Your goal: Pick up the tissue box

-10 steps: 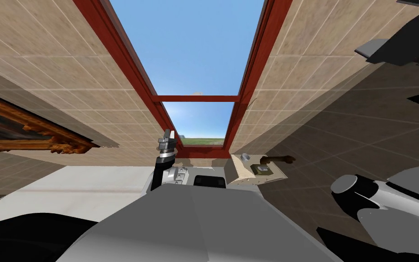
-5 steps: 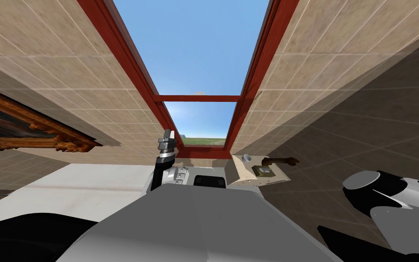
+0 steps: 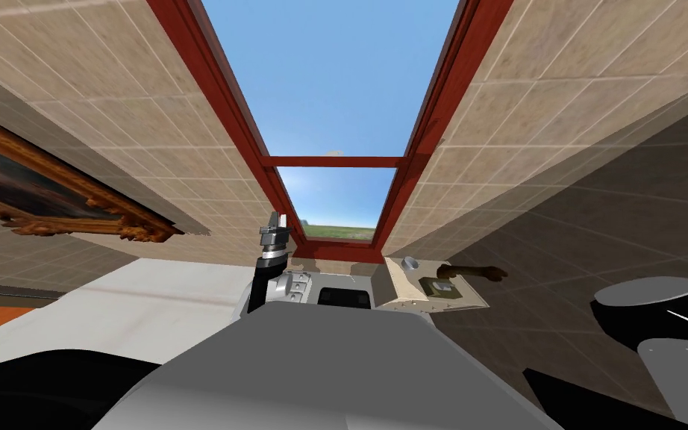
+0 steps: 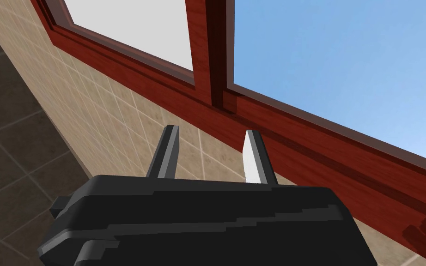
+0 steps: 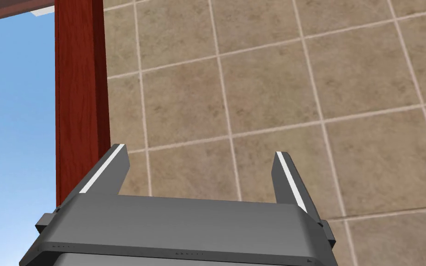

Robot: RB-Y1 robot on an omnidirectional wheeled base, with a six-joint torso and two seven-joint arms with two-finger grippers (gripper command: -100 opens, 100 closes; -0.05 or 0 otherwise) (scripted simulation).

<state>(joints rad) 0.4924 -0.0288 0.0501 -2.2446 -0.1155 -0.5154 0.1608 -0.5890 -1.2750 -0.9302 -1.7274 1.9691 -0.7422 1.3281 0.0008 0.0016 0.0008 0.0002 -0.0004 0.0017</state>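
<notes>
The left gripper (image 3: 277, 219) is standing raised ahead of me, just left of centre, in front of the lower corner of the red-framed window (image 3: 333, 160). In the left wrist view its fingers (image 4: 168, 152) are sitting partly drawn in, with a clear gap between them, and they are gripping nothing. The right arm (image 3: 656, 321) is held up at my far right, elbow bent. The right gripper (image 5: 200, 157) is spreading its blades to full width and is likewise carrying nothing. The tissue box (image 3: 439, 287) is sitting, as far as I can make out at this small scale, as an olive-green block with a pale top on a small tan surface (image 3: 398, 290), just right of centre below the window sill and well apart from both grippers. A small grey cup-like thing (image 3: 410, 263) is standing near it on the same surface, closer to the window. A dark brown bar (image 3: 477, 272) is lying just beyond the box, towards the shaded tiled wall. A broad white surface (image 3: 148, 298) is stretching away at my left, under a gilt picture frame (image 3: 74, 213) that is hanging on the tiled wall.
</notes>
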